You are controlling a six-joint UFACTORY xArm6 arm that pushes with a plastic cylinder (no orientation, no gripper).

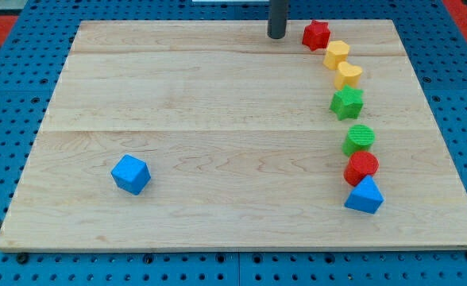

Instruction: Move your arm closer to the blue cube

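The blue cube [130, 174] lies alone on the wooden board [218, 119] at the view's lower left. My tip [276, 36] is at the view's top, right of centre, far up and to the right of the blue cube. The tip stands just left of the red star block [316, 34] without touching it.
A curved line of blocks runs down the view's right side: red star, yellow block [337, 53], yellow block [349, 74], green star [347, 102], green cylinder [360, 138], red cylinder [361, 167], blue triangular block [364, 196]. Blue pegboard [11, 119] surrounds the board.
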